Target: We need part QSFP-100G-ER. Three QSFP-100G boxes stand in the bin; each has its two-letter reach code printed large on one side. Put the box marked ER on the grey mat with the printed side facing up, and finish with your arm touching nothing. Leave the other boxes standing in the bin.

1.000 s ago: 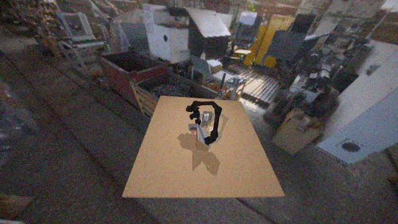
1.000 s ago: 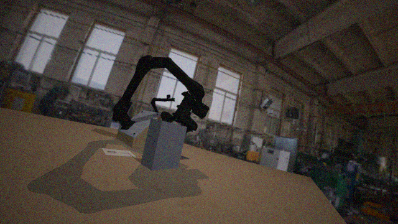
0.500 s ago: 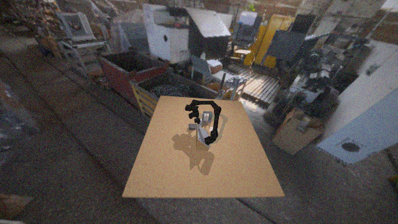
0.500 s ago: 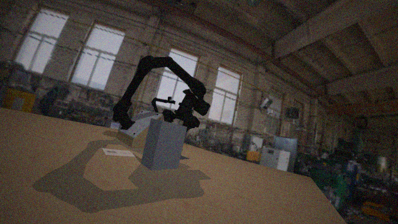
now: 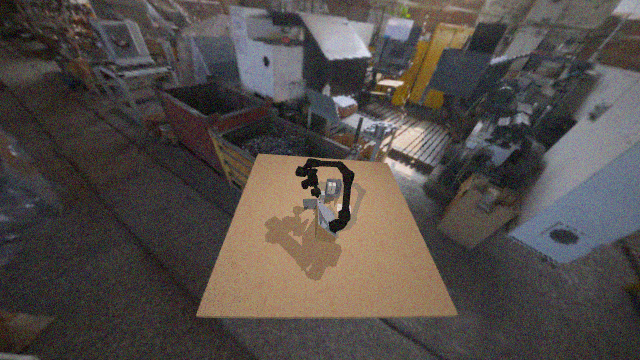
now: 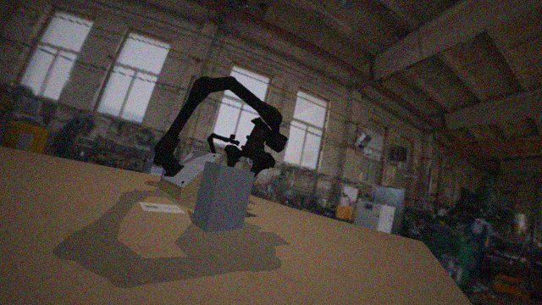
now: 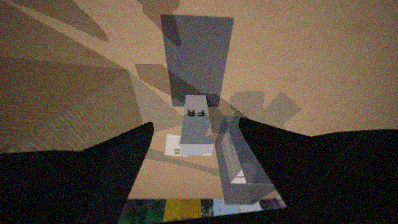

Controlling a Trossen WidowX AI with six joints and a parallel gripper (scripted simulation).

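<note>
Pale-grey, slim box with dark lettering [image 7: 197, 131]: centre the released, empty pincer [image 5: 310, 189] [image 6: 244, 165] [image 7: 197, 124] squarely over it before closing gently.

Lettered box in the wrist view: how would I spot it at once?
Find the black gripper, its open fingers reaching in from both sides. In the gap between them, just below the large dark-grey panel, is a small pale-grey box. Unlike that plain panel, it carries two bold dark letters.
</note>
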